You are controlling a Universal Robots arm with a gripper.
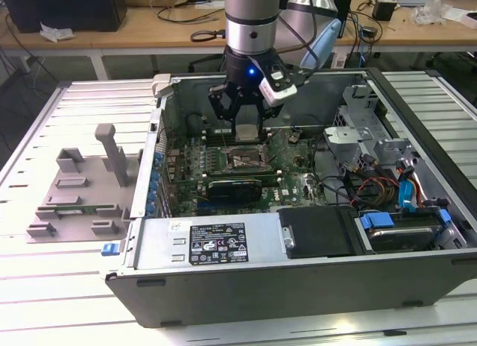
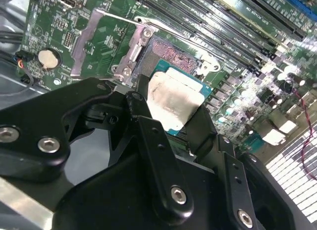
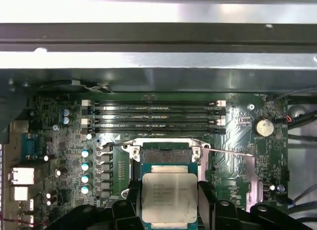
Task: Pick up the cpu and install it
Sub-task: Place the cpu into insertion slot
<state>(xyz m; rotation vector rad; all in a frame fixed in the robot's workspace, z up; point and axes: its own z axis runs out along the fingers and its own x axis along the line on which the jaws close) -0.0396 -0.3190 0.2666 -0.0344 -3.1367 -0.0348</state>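
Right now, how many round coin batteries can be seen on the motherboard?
1. The coin battery lies on the motherboard near the open socket, apart from the cpu gripped by the fingers. The fingers cover part of the board, so more may be hidden.

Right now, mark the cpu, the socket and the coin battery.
cpu (image 3: 169, 198), first wrist view, metal top.
socket (image 2: 173, 54), second wrist view, contact field.
coin battery (image 3: 263, 126), first wrist view, its face.

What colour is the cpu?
The cpu is dull silver with a teal-green rim; clearest in the first wrist view.
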